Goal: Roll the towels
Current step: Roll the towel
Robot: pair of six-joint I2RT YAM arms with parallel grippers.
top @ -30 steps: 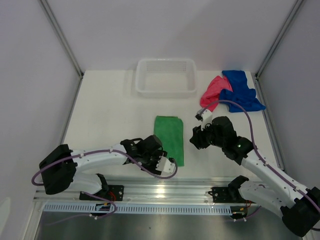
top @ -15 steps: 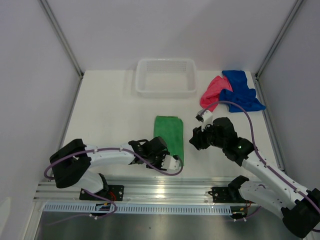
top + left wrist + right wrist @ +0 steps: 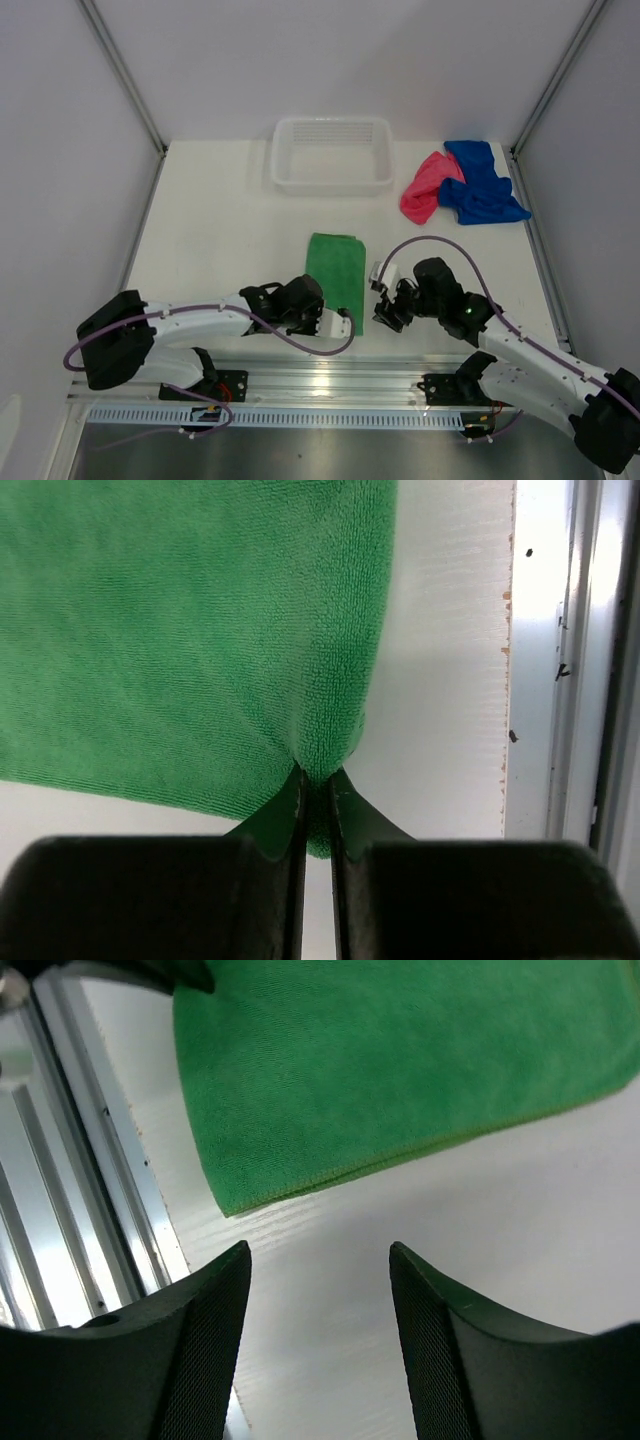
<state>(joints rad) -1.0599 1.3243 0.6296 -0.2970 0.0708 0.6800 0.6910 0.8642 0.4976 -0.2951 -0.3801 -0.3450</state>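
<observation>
Left gripper clamps the green towel at its near corner. Right gripper, fingers spread, hovers just right of it. White basket stands far off.

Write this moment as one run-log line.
left gripper: shut on green towel, near edge | right gripper: open, empty, beside towel | pink towel, blue towel: far right, crumpled

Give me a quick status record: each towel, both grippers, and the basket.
green towel: flat on the table, in front of the basket, not yet rolled
pink towel: crumpled at far right, touching the blue towel
blue towel: crumpled in the far right corner
left gripper: shut on the green towel's near edge
right gripper: open over bare table beside the green towel's near right corner, holding nothing
basket: far edge, centre
</observation>
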